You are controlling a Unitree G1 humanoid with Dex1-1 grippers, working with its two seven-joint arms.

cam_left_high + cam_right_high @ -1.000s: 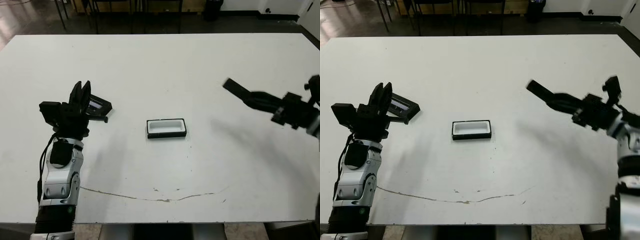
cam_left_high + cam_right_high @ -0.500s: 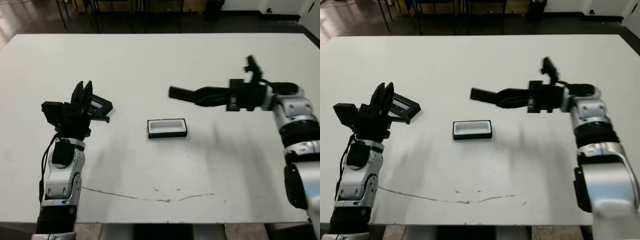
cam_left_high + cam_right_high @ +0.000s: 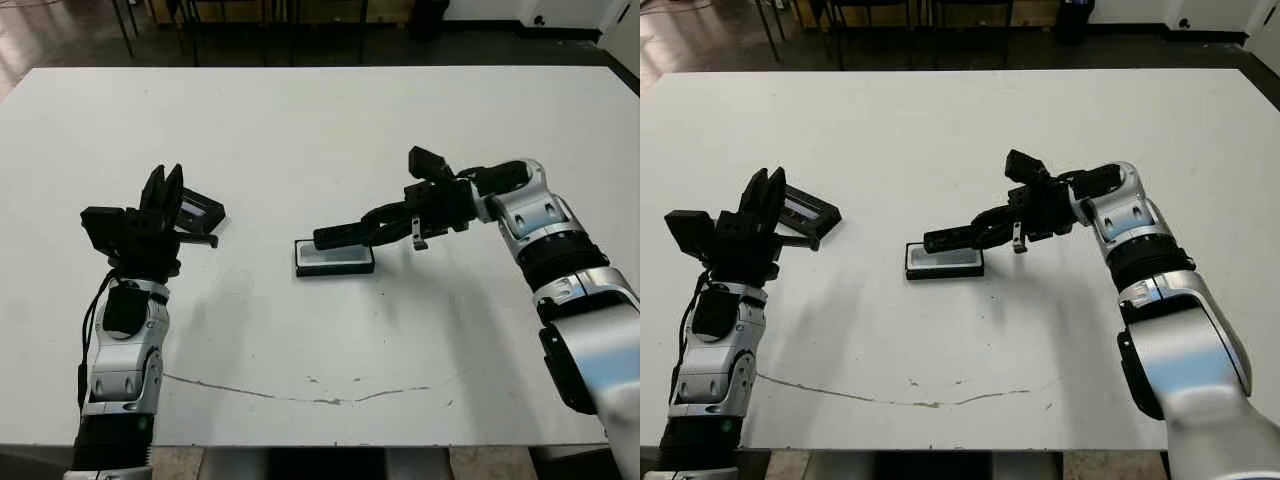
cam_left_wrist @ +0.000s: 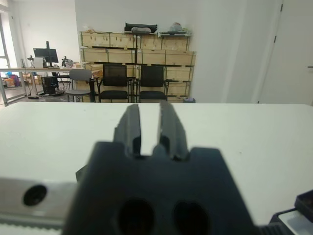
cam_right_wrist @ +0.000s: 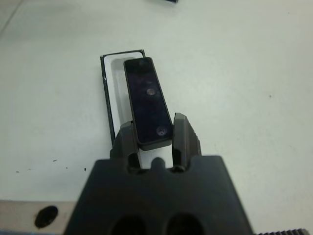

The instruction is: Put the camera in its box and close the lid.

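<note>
The camera point(image 5: 147, 103) is held above the box point(image 3: 334, 258), not yet inside it. In the right wrist view the black bar lies almost along the tray, but turned a little, so its far end is over the white lining and the near end drifts toward one long wall. The right gripper point(image 5: 152, 142) has its two fingers closed on the near end of the camera, one finger on each long side. From the head views the bar reaches from the gripper toward the box and hovers just over its rim.

The box sits near the middle of the white table point(image 3: 330, 130), open, with the lining visible. The lid point(image 3: 196, 211) lies well apart, on the robot's left side, just beside the left gripper point(image 4: 148, 128). That gripper points forward, about level; its fingers have only a narrow gap between them and hold nothing.

I judge that the step in hand is the lowering of the camera into the tray. To do it well, the wrist should first turn slightly so the bar becomes parallel to the long walls, then bring the far end down inside the far wall, and lower the rest flat. The fit looks tight, so a crooked descent may catch the rim and push the light box away. Release only when the bar rests in the lining
</note>
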